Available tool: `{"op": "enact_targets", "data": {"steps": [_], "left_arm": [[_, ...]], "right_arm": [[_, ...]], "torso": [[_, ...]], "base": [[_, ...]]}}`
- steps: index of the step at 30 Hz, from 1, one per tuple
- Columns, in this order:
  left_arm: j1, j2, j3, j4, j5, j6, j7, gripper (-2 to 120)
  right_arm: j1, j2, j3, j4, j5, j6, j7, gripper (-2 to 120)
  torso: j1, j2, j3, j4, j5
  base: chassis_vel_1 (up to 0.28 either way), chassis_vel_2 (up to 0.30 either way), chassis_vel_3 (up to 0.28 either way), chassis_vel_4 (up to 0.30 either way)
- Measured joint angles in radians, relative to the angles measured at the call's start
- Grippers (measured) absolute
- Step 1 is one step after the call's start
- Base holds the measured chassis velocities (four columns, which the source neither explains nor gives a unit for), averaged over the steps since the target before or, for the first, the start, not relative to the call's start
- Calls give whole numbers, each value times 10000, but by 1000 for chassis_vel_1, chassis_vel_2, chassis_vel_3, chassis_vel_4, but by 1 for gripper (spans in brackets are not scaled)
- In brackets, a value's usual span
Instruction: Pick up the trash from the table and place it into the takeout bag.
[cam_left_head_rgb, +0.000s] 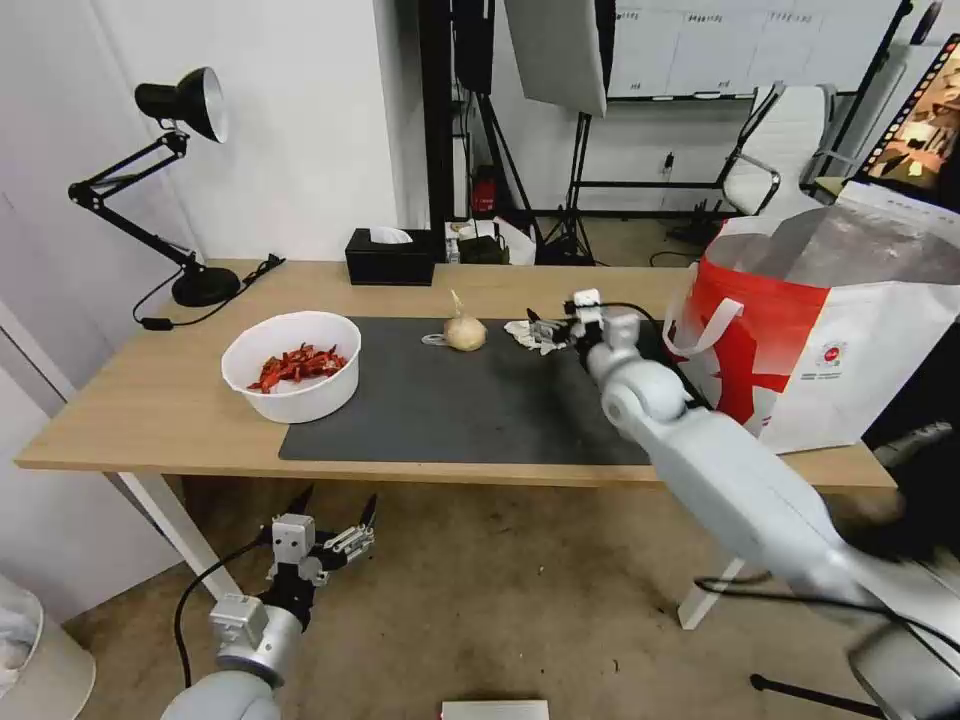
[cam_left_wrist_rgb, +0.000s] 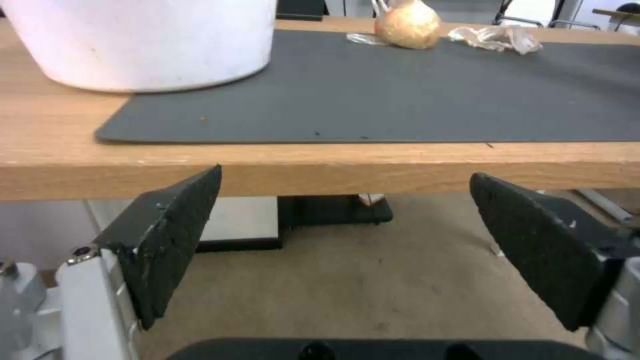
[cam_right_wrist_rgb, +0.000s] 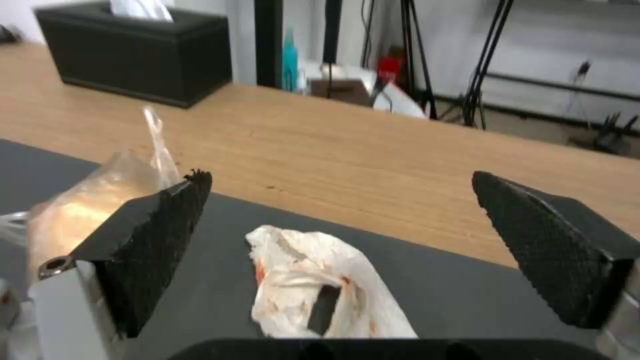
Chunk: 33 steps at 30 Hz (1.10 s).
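Note:
On the dark grey mat (cam_left_head_rgb: 470, 400) of the table (cam_left_head_rgb: 120, 420), crumpled white paper (cam_left_head_rgb: 527, 334) with red stains lies at the far right. My right gripper (cam_left_head_rgb: 548, 330) is open just over it, and the paper (cam_right_wrist_rgb: 320, 285) lies below the two fingers. The beige knotted bundle (cam_left_head_rgb: 465, 332) rests to its left, also seen as the bundle (cam_right_wrist_rgb: 87, 205) beside one finger. A white bowl of red scraps (cam_left_head_rgb: 291, 366) stands at the mat's left edge. The red-and-white takeout bag (cam_left_head_rgb: 830, 330) stands open at the table's right end. My left gripper (cam_left_head_rgb: 338, 497) hangs open below the table's front edge.
A black tissue box (cam_left_head_rgb: 390, 258) sits at the table's back edge, and a black desk lamp (cam_left_head_rgb: 185, 180) at the back left corner. From the left wrist, the table's front edge (cam_left_wrist_rgb: 320, 175) runs just above the open fingers (cam_left_wrist_rgb: 167, 235). Stands and a chair fill the room behind.

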<state>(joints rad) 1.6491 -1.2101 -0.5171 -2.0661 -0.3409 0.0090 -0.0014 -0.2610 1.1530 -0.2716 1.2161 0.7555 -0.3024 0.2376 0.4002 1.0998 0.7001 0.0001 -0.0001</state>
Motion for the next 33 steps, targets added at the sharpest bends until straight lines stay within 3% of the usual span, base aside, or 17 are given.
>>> {"op": "enact_targets", "data": {"steps": [16,30,33], "left_arm": [[-128,136,-15,141,-148,-2,11,100],[-174,189,-30,123,-247,-38,21,100],[-161,134,11,164,-227,-49,21,100]], "right_arm": [[975,1475,-311,-2678,-233,-992,159,100],[585,1471,-36,-2778,-259,-1281,88,100],[483,1483,92,-2769,-236,-1324,131,92]], "torso": [[-1,1,0,-2,1],[-2,2,-1,-2,1],[-2,2,-1,-2,1]], "base": [[0,0,0,0],[0,0,0,0],[0,0,0,0]]}}
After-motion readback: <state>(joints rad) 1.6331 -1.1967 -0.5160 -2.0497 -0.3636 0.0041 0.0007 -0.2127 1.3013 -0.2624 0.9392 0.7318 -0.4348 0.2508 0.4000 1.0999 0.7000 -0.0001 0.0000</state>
